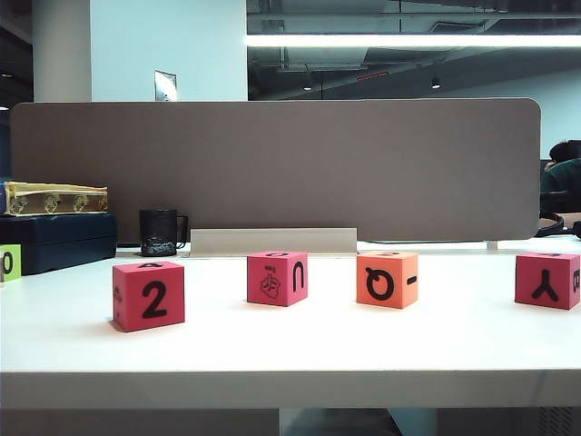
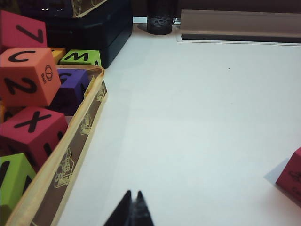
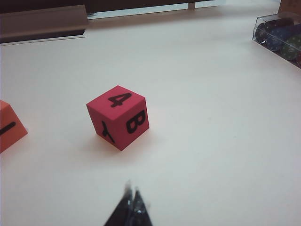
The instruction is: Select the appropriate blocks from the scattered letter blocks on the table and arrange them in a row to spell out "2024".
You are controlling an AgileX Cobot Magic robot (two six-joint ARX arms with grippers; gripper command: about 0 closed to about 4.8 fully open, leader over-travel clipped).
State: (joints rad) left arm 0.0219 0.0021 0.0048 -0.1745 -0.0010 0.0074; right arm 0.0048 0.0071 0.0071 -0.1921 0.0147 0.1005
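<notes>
Four blocks stand in a loose row on the white table. From left to right they are a pink-red block with a 2, a pink-red block with a tree and a U, an orange block with a Q and a pink-red block with a Y. The right wrist view shows that last block with a 4 on top. My right gripper is shut and empty, a short way before it. My left gripper is also shut and empty over bare table, with a pink-red block's corner off to one side. Neither gripper shows in the exterior view.
A yellow-rimmed tray holding several other letter blocks lies beside my left gripper. A dark box, a lime-green block and a black mug stand at the back left. A clear case of dark discs sits far right. The grey-brown divider closes the back.
</notes>
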